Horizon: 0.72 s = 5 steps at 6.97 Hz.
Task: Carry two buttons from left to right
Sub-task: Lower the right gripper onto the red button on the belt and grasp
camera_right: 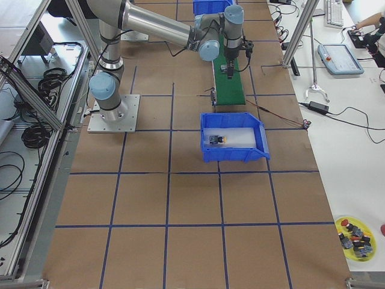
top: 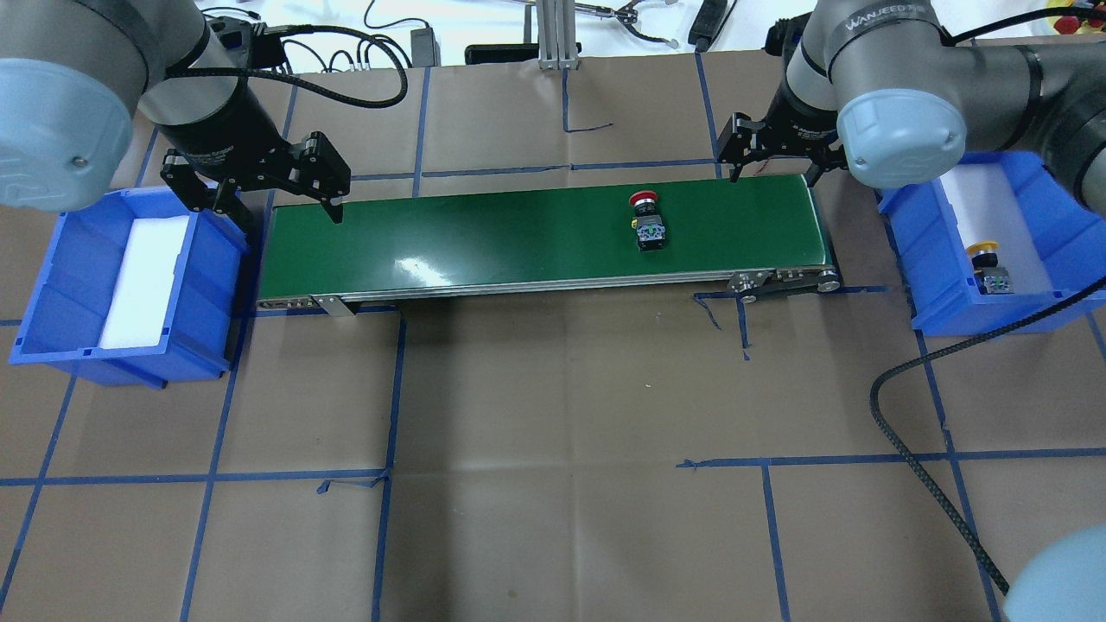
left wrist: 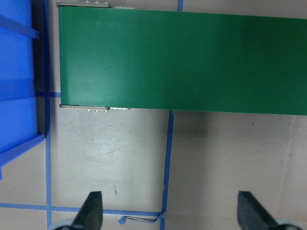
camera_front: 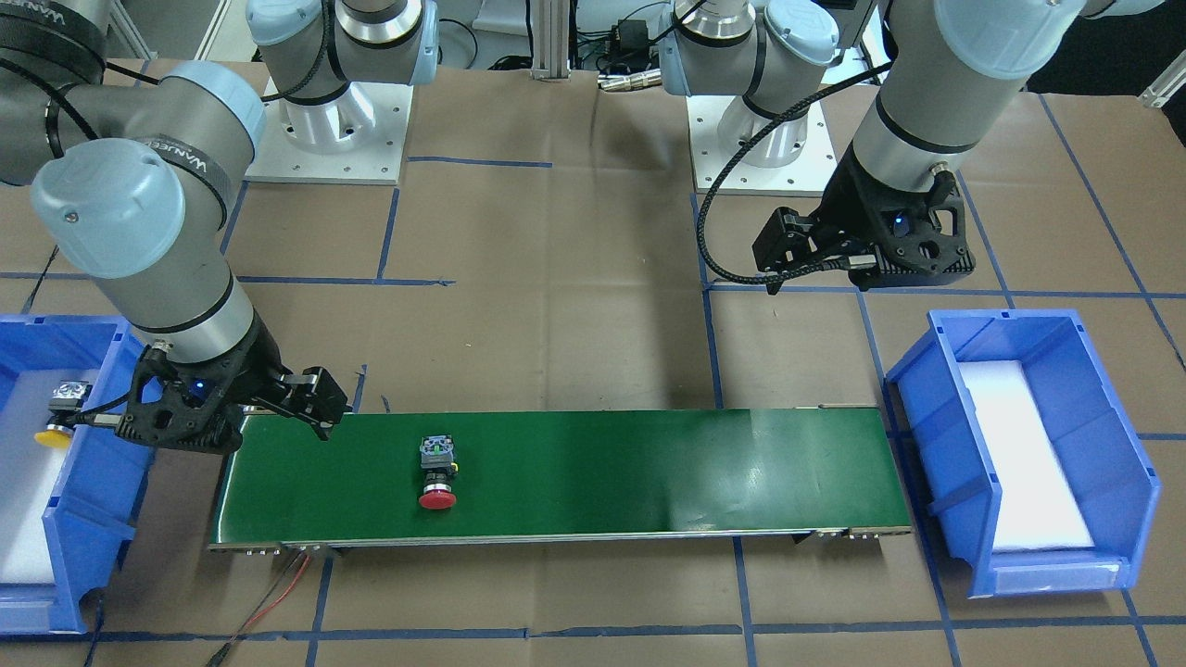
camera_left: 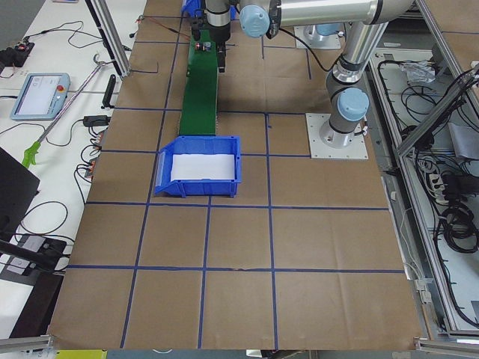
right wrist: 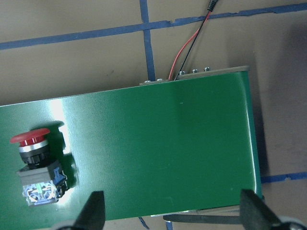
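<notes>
Red button [camera_front: 436, 472] 1; yellow button [top: 988, 266] 1

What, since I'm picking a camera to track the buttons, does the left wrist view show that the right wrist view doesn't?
Only the left wrist view: a blue bin and the left end effector, open and empty. Only the right wrist view: the red-capped push button lying on its side, red and black wires, and the right end effector, open. Both: the green conveyor belt on brown paper with blue tape lines.
</notes>
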Tool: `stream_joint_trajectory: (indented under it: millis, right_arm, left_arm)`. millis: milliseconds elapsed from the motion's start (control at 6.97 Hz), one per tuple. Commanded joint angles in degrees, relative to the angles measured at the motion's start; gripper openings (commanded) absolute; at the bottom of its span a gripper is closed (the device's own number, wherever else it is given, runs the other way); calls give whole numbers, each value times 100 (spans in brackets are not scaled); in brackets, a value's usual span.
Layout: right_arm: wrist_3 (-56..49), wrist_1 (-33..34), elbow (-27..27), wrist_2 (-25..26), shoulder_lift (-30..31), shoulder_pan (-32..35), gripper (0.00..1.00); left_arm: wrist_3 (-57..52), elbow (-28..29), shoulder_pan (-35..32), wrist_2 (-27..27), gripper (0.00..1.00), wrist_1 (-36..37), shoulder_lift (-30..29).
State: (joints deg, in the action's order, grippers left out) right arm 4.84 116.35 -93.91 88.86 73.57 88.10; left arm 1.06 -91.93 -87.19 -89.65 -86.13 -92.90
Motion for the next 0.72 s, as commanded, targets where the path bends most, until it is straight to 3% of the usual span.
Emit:
stream_joint_trajectory:
  millis: [0,143,287,574]
  right_arm:
    - [35,420,-188,-17,-70,5,99]
    - [52,571,-241,-209,-158,5,99]
    - [44,616,-251,-829,-263,5,99]
    - [35,643,-233,-976,-395,31,99]
  left_arm:
    - [0,0,0,0,100,0,0]
    - [0,0,0,0,100,0,0]
    - [0,0,0,0,100,0,0]
    - [9,0,0,0,100,0,0]
